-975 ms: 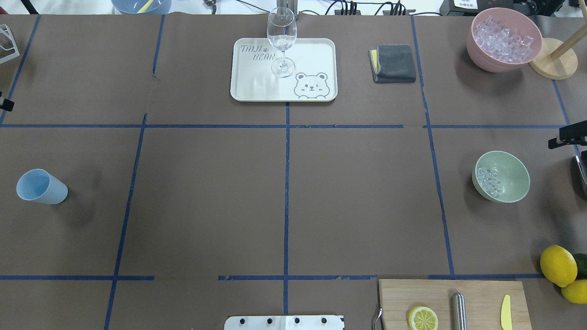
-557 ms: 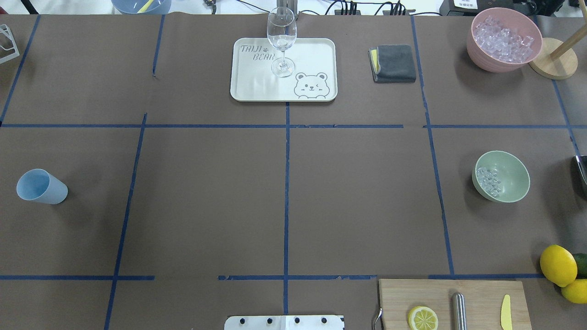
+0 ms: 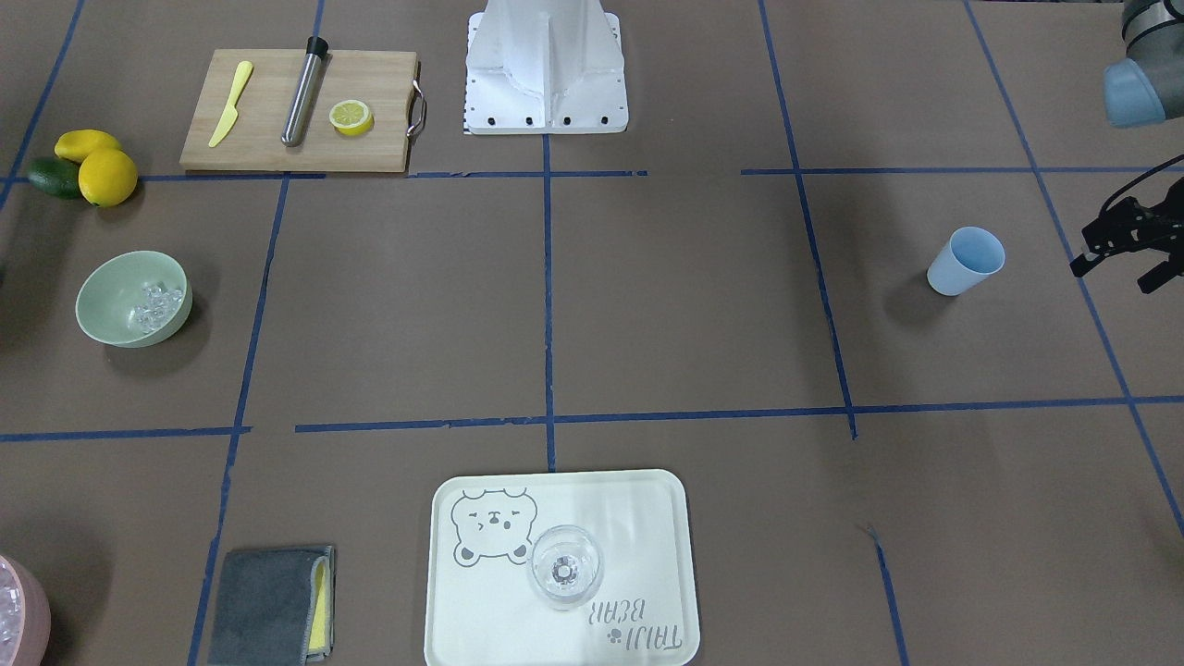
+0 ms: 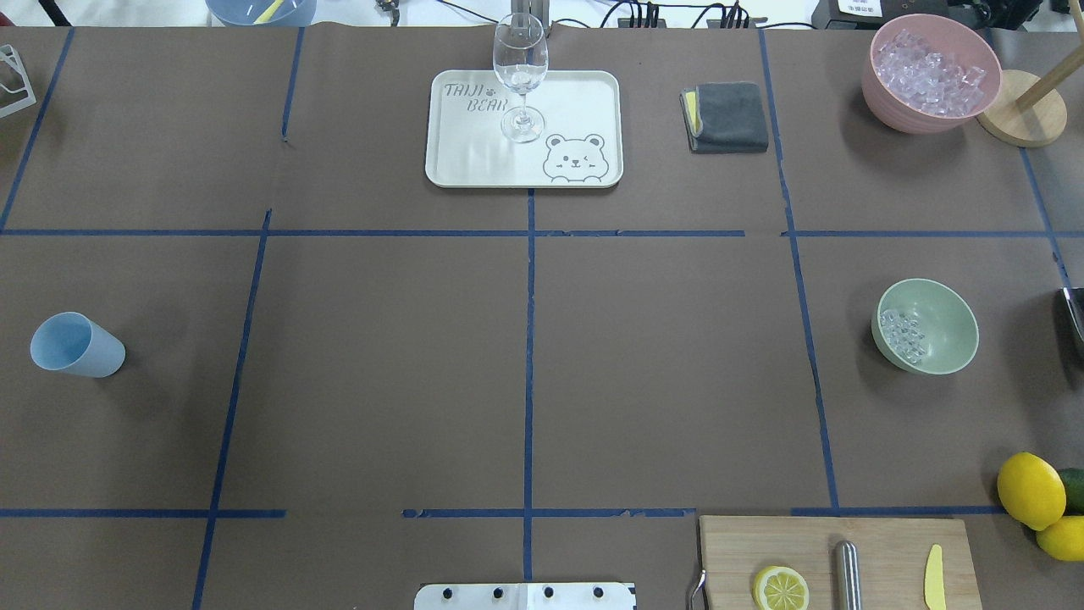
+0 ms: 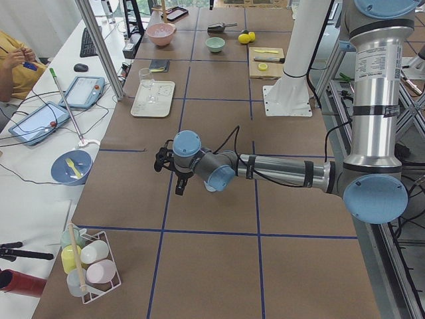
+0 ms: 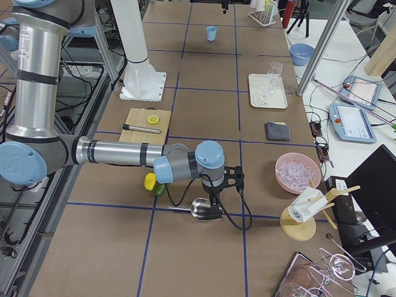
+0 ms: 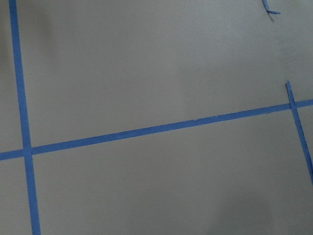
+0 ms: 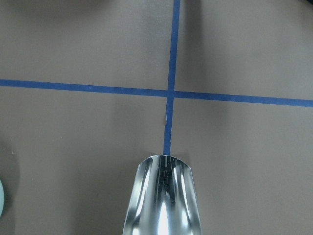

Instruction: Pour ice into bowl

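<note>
The mint-green bowl (image 4: pixel 953 322) stands at the table's right with a small heap of clear ice (image 4: pixel 902 335) in it; it also shows in the front view (image 3: pixel 106 296). An empty blue cup (image 4: pixel 76 346) stands at the far left. My left gripper (image 3: pixel 1112 276) is open and empty, beyond the cup at the table's edge. My right gripper (image 6: pixel 219 192) shows only in the right side view, above a metal scoop (image 8: pixel 162 198) lying on the table; it is open.
A pink bowl (image 4: pixel 881 93) full of ice stands at the back right by a wooden stand (image 4: pixel 1020 110). A tray (image 4: pixel 584 93) with a wine glass (image 4: pixel 521 72), a grey cloth (image 4: pixel 728 117), a cutting board (image 4: pixel 889 551) and lemons (image 4: pixel 1031 491) are also on the table.
Both grippers have drawn back out of the overhead view, the right one off the right edge, the left one off the left edge. Bowl, cup and scoop have not moved.
</note>
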You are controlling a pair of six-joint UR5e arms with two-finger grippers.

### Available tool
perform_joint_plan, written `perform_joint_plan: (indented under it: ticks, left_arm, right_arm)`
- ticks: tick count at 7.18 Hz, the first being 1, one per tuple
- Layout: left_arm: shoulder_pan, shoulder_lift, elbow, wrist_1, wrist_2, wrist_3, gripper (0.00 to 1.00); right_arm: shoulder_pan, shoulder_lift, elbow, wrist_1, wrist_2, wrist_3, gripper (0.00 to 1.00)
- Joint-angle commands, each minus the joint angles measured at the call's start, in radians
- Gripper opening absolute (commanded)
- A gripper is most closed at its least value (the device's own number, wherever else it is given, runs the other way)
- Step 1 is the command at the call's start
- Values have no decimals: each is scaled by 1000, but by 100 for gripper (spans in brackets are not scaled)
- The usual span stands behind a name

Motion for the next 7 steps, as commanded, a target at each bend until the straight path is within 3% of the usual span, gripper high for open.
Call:
perform_joint_plan:
  ticks: [1,4,7]
  left_arm:
    - [-155,-13,52,190,28,314,100]
    - [-209,-82,4,483,46,337,100]
    - [-203,27,0,437,45,366,100]
  right_arm:
    - [1,51,12,-92,45,-2,100]
    - [1,85,6,-103,59,-3,100]
    - [0,84,22,-100,59,12,100]
